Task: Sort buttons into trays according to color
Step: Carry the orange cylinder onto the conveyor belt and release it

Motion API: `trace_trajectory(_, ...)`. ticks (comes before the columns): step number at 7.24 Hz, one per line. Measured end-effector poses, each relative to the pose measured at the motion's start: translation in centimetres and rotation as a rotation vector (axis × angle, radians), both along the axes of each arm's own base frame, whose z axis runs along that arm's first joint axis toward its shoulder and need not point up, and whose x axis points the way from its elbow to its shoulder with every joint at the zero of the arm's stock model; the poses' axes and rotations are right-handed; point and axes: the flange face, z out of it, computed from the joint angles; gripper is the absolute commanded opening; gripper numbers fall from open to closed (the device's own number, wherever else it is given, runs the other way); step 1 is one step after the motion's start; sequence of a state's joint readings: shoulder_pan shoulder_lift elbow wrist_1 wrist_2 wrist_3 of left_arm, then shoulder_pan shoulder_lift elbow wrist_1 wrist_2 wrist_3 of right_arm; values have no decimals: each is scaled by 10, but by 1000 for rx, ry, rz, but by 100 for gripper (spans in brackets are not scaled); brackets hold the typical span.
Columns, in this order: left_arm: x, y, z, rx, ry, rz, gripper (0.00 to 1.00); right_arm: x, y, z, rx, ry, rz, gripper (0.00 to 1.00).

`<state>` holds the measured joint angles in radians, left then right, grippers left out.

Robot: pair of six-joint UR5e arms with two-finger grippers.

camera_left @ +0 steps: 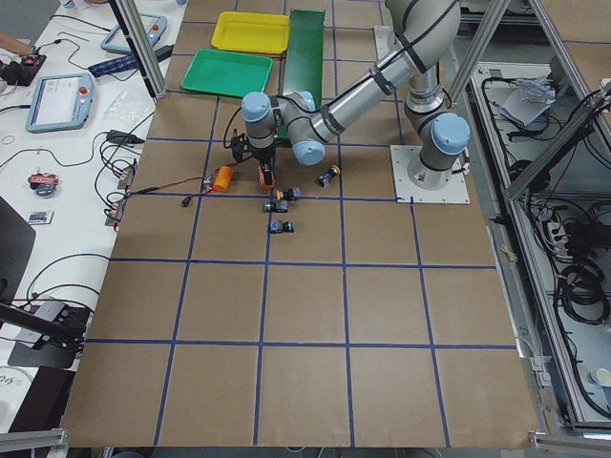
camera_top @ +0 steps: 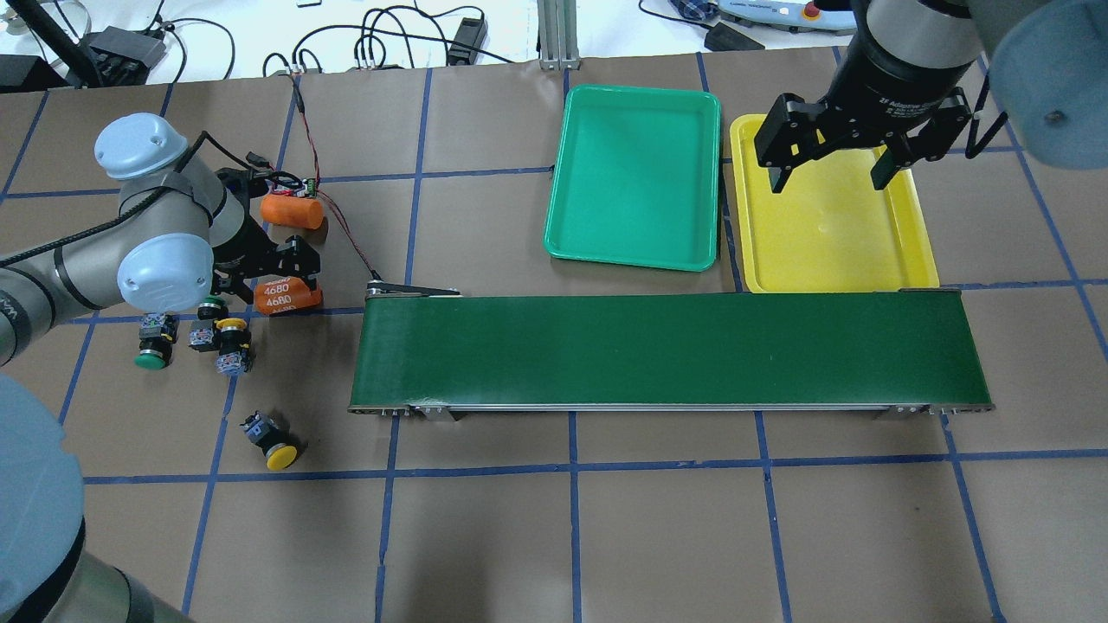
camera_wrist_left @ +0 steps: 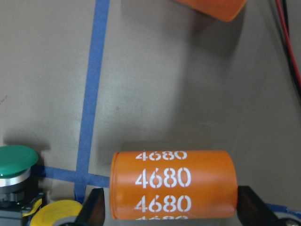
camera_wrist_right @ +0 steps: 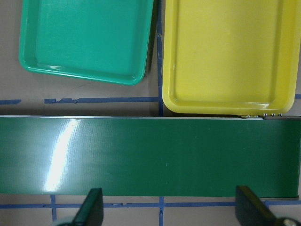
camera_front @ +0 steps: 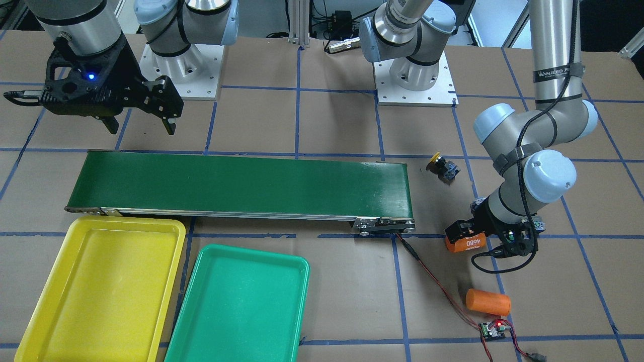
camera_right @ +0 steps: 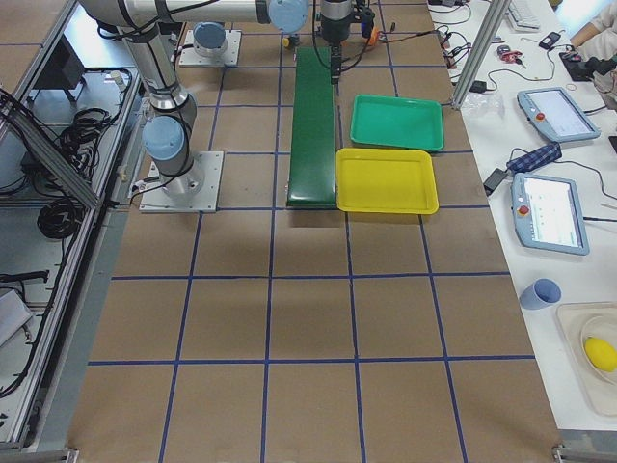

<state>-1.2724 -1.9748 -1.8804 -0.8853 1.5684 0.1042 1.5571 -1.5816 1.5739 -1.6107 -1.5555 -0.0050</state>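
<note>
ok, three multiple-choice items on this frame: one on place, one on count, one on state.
1. Where are the buttons?
A) in the green tray
B) in the yellow tray
C) on the table, past the belt's end

2. How many yellow caps show?
A) one
B) two
C) four

3. The right gripper is:
A) open, holding nothing
B) shut on a button
C) shut on a cylinder

1 C: overhead, all lie on the table beyond the belt's left end.
2 B: overhead shows two.
3 A: the wrist view shows its jaws wide apart with nothing between.
</note>
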Motion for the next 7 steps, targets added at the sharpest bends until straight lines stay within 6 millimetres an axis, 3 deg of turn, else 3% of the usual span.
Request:
trace_trajectory(2, -1, -1, -2, 3, 3, -2, 100, 0, 0, 0, 0, 0, 0, 100)
trace_trajectory(3, -1, -1, -5, 7, 5, -1, 80, 0, 0, 0, 0, 0, 0, 100)
trace_trajectory(4, -1, -2, -8, 7, 11, 0, 13, 0, 0, 0, 0, 0, 0, 100)
trace_trajectory(5, -1, -4, -8, 3, 22, 0, 0, 0, 0, 0, -1, 0, 0, 100)
trace_trajectory(7, -3, -4, 1, -14, 26, -4, 0, 1, 1, 1, -1, 0, 2, 100)
